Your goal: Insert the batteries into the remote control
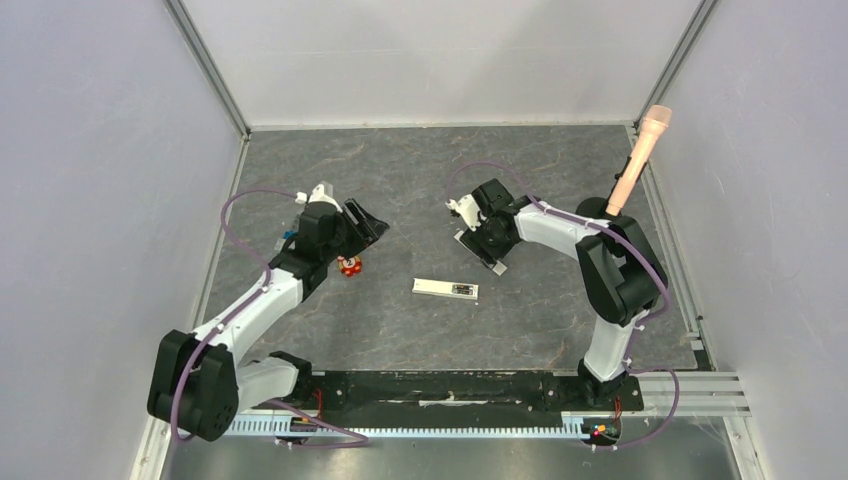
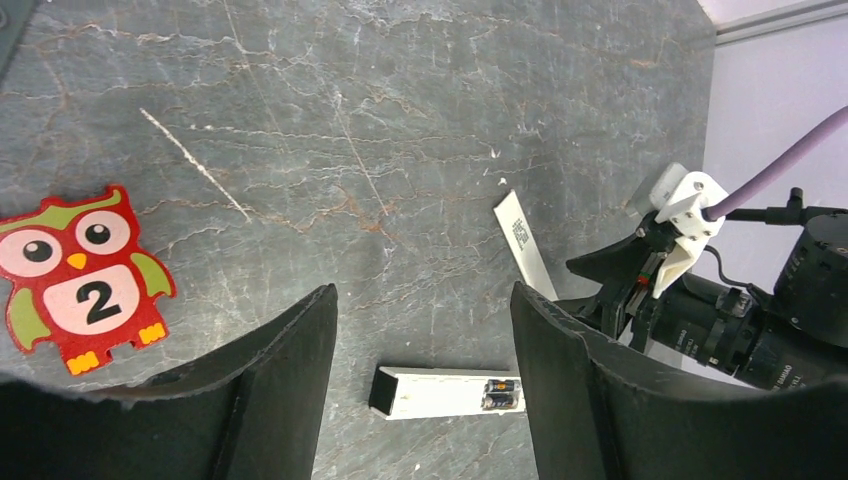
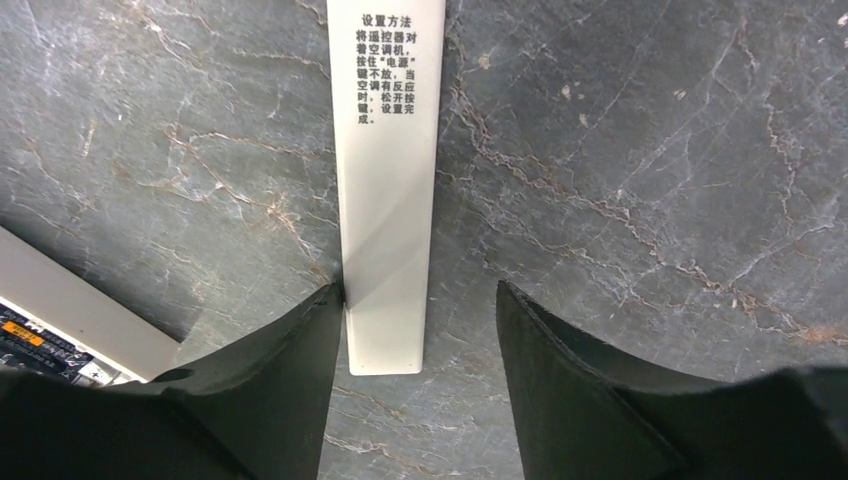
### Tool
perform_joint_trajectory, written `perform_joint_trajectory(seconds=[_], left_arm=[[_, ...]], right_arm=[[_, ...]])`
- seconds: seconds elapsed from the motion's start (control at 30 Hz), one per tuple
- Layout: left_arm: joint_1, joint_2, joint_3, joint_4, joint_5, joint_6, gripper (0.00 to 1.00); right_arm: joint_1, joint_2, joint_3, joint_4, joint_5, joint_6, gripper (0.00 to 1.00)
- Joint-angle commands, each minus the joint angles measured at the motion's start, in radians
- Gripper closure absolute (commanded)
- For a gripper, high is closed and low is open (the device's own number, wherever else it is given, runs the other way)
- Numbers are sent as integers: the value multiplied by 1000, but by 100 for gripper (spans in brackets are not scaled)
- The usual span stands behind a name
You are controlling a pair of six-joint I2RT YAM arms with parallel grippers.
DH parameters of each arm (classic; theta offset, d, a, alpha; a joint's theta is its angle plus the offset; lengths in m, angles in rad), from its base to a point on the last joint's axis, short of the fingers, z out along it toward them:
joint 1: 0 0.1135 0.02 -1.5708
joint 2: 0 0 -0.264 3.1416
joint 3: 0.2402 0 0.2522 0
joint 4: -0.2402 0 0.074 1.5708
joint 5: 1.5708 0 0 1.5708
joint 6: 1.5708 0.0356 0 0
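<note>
Nearest the arm bases, the remote control [image 1: 446,289] lies flat on the grey table [image 1: 560,170], roughly midway between the two arms and touched by neither. Its back faces up and the compartment at its right end is uncovered. In the left wrist view the batteries [image 2: 501,393] sit side by side inside that compartment, so the loading itself looks done, though I cannot tell whether they are fully seated or the right way round.

A little farther and to the left, a red owl toy [image 2: 80,275] lies beside the left arm. The left gripper [image 2: 423,305] hangs above the table with its fingers spread wide and nothing between them.

Farther and to the right of the remote control, a loose white cover strip [image 3: 385,200] printed with text lies on the table. The right gripper [image 3: 420,295] straddles its near end with fingers wide; one finger sits against the strip's edge, the other stands clear, so nothing is gripped.

A pink microphone [image 1: 640,160] stands at the far right.

What seems left is lifting that strip and closing it over the compartment.
</note>
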Motion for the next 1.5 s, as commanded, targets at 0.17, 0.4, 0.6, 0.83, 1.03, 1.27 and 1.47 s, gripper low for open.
perform_joint_trajectory(seconds=[0.17, 0.4, 0.6, 0.83, 1.03, 1.27, 1.47], left_arm=[[4, 31, 60, 65, 31, 1, 33], [1, 105, 61, 80, 68, -12, 37], [-5, 134, 63, 100, 72, -27, 39], [-23, 160, 86, 107, 63, -26, 39], [-80, 254, 93, 214, 82, -52, 39], [-153, 407, 126, 387, 72, -50, 35], [-198, 520, 184, 448, 58, -26, 34]], right_arm=[[1, 94, 42, -68, -58, 36, 58], [-4, 135, 56, -87, -78, 50, 54], [-30, 172, 57, -103, -131, 67, 57], [-32, 206, 79, -124, -147, 76, 71], [-33, 164, 75, -80, -155, 94, 77], [-32, 56, 29, 11, -175, 127, 78], [-33, 0, 6, 31, -215, 133, 78]])
